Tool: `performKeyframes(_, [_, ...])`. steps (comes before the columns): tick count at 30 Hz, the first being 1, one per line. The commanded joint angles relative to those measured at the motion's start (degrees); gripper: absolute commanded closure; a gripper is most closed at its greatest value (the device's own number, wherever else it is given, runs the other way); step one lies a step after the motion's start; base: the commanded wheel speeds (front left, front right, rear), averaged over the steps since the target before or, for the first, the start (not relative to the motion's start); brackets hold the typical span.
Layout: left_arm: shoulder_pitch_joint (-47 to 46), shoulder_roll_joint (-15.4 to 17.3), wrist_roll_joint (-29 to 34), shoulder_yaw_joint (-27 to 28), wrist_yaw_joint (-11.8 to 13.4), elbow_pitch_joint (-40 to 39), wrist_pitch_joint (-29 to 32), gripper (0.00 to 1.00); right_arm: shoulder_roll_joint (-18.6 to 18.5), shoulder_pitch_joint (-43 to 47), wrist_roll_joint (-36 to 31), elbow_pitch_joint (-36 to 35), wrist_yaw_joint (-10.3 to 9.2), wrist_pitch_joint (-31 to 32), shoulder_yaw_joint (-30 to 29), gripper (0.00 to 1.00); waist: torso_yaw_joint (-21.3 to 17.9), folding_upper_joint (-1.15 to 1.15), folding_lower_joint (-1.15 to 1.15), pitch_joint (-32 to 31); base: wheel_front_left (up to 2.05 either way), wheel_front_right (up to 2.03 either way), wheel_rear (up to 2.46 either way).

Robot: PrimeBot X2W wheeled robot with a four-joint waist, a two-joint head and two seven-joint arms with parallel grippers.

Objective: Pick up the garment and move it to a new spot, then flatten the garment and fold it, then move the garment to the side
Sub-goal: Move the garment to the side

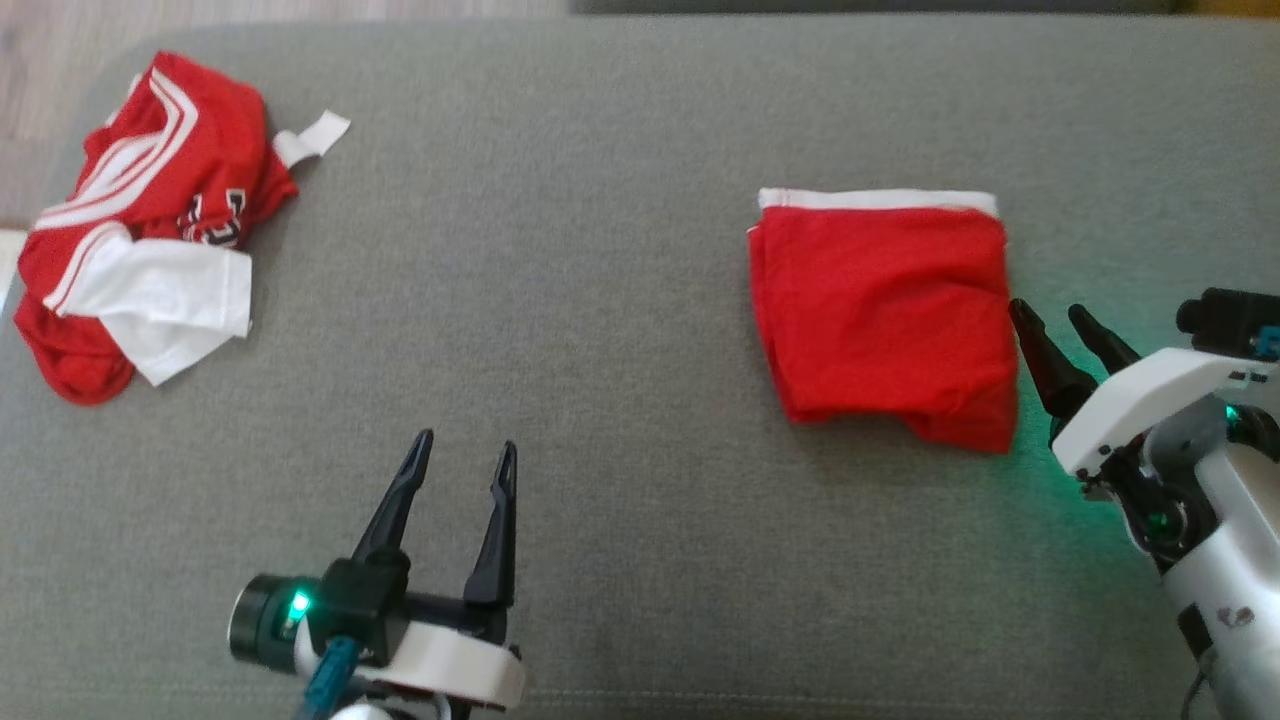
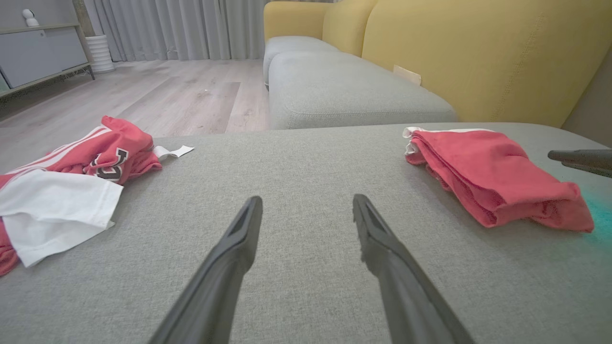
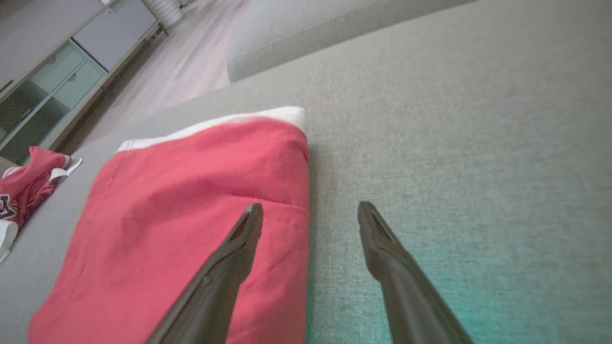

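Grey woven sofa cushion [image 1: 620,300], yellow backrest [image 2: 478,57] behind. Folded red garment [image 1: 885,320] lying right of centre, white band along far edge. Soft, light, limp knit; layers likely to slide apart, so best pinched through the whole stack at the right edge. Right end effector [image 1: 1045,308] released, just beside that edge. Left end effector [image 1: 467,440] released over bare cushion. Crumpled red-white jersey [image 1: 150,200] far left.

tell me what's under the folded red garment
The folded red garment lies flat on the grey cushion; a white band peeks out at its far edge. Anything beneath its layers is covered.
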Motion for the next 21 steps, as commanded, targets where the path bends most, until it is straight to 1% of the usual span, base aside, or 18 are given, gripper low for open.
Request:
performKeyframes(1, [-2.5, -0.4, -0.1, 1.3, 0.3, -1.8, -0.4, 0.00, -1.5, -1.4, 0.9, -0.6, -0.05, 0.7, 1.3, 0.00, 0.9, 0.00, 0.00, 1.6, 0.00, 0.00, 0.00])
performKeyframes(6, [-4.3, -0.4, -0.5, 0.5, 0.7, -1.9, -0.4, 0.00, -2.7, -4.1, 2.8, 1.1, -0.05, 3.0, 5.0, 0.00, 1.0, 0.00, 0.00, 3.7, 0.00, 0.00, 0.00])
performKeyframes(7, [-4.7, -0.4, -0.5, 0.4, 0.8, -1.9, -0.4, 0.00, -2.7, -4.6, 3.1, 1.1, -0.05, 3.2, 5.8, 0.16, 1.0, 0.00, 0.00, 4.1, 0.00, 0.00, 0.00])
performKeyframes(8, [-5.0, -0.4, -0.6, 0.3, 0.8, -1.9, -0.4, 0.00, -2.8, -5.0, 3.4, 1.2, -0.05, 3.2, 6.5, 0.69, 0.9, 0.00, 0.00, 4.4, 0.00, 0.00, 0.00])
performKeyframes(9, [-5.3, -0.4, -0.6, 0.1, 0.8, -1.9, -0.4, 0.00, -3.1, -5.3, 3.7, 1.2, -0.05, 3.2, 7.1, 1.00, 0.9, 0.00, 0.00, 4.7, 0.00, 0.00, 0.00])
performKeyframes(12, [-6.1, -0.4, -0.5, 0.1, 1.0, -2.1, -0.4, 0.00, -4.7, -6.4, 3.8, 0.8, -0.05, 2.7, 9.2, 1.00, 0.5, 0.00, 0.00, 5.8, 0.00, 0.00, 0.00])
performKeyframes(14, [-6.6, -0.4, -0.6, 0.1, 1.0, -2.6, -0.4, 0.00, -6.7, -7.2, 3.2, 0.4, -0.05, 2.1, 10.0, 1.00, -0.2, 0.00, 0.00, 6.6, 0.00, 0.00, 0.00])
performKeyframes(21, [-9.1, -0.4, -0.9, -0.7, 0.3, -4.8, -0.4, 0.00, -17.0, -10.7, -1.5, -0.9, -0.05, 0.6, 11.0, 1.00, -3.6, 0.00, 0.00, 11.1, 0.00, 0.00, 0.00])
